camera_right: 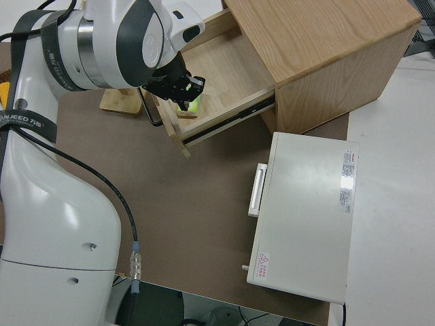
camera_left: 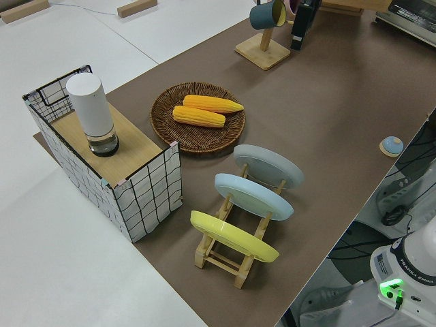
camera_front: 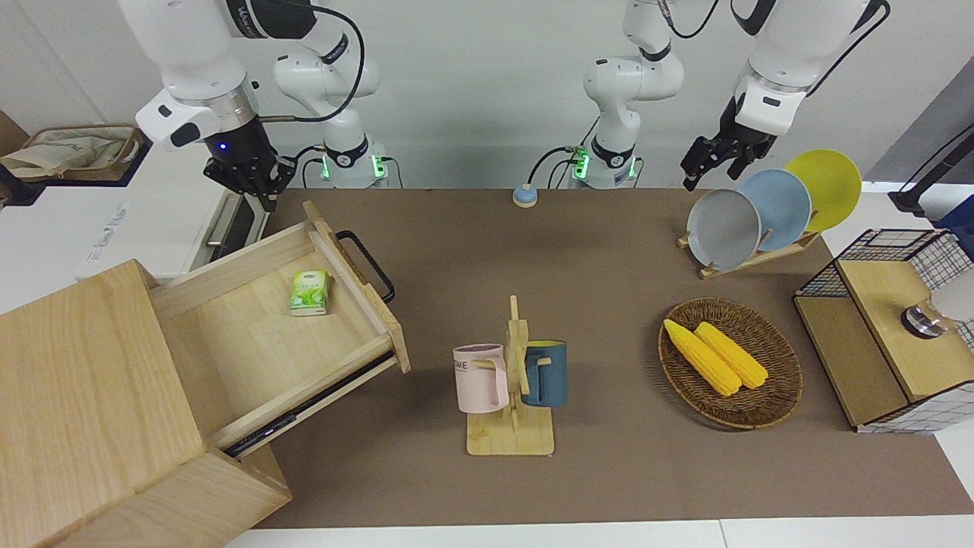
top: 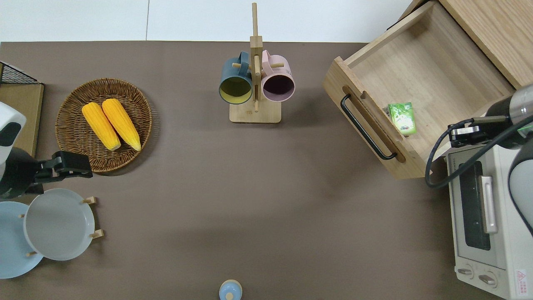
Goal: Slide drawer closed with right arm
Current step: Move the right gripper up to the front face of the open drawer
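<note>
Brown matting covers the surface [camera_front: 533,251], and at the right arm's end of it sits a big pale wooden cabinet [camera_front: 84,396]. Its drawer [camera_front: 259,335] is pulled far out, still wide open. The drawer's front has a black bar handle [camera_front: 370,265] that faces the middle of the surface. Inside the drawer lies a small green packet [camera_front: 309,293], close to the front board.

The right gripper [camera_front: 251,179] hangs above the drawer's side edge nearest the robots, next to the white oven [top: 483,216]. It holds nothing and touches nothing. I cannot tell if its fingers are apart or together.

So the closing step has not begun, I think. The arm looks like it is just getting ready. Next, the right gripper needs to come round to the drawer's front, by the handle. Then it can push the front board straight toward the cabinet, along the rails. A crooked push might jam the drawer.

The left arm is parked, and its gripper [camera_front: 711,160] holds nothing.

Farther out there is a mug stand [camera_front: 511,380] with a pink mug [camera_front: 481,378] and a blue mug [camera_front: 545,373]. A wicker basket [camera_front: 776,396] holds two corn cobs [camera_front: 715,356].
</note>
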Tool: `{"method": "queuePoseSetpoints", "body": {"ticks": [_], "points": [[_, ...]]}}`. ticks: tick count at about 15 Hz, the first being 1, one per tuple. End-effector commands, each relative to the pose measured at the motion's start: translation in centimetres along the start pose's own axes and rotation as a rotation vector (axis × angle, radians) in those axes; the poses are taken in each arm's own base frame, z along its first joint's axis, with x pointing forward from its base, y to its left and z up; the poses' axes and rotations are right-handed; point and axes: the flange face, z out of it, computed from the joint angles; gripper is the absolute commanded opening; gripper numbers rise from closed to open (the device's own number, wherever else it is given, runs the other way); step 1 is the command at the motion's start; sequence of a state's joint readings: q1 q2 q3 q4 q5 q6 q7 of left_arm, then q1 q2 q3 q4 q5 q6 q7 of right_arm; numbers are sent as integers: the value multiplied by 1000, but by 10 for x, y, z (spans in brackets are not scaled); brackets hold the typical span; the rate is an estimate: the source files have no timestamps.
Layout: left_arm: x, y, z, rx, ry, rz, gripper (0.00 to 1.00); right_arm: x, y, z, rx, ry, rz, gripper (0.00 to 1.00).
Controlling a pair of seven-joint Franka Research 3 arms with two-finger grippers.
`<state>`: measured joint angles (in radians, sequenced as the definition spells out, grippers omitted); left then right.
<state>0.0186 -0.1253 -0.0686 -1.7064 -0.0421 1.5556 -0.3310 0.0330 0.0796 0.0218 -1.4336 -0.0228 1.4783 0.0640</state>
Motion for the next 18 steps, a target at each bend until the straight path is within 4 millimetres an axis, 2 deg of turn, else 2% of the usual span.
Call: {"method": "queuePoseSetpoints", "body": {"ticks": [1,3,4,6,13,16,18], "points": [[-3,-3,-5,0,-4,4,993,-9,-6,-19,20,-5,0,0],[-3,-3,-5,0,-4,4,993,-13,-21,-22,21,-5,15,0],[-3,-3,-5,0,-4,4,993,-16,-35,-22,17,-12,20,0],[-3,-3,-5,0,-4,4,993,-22,-58,-38,21,10,64,0],[-3,-3,-5,0,-4,4,993,-45,-165,-45,38,47,213,0],[-3,-3,-4,1,-5,4,993,-45,-208,-30,47,52,273,0],[-3,-3,-5,0,-4,4,993,-36,-224,-14,53,48,331,0]]}}
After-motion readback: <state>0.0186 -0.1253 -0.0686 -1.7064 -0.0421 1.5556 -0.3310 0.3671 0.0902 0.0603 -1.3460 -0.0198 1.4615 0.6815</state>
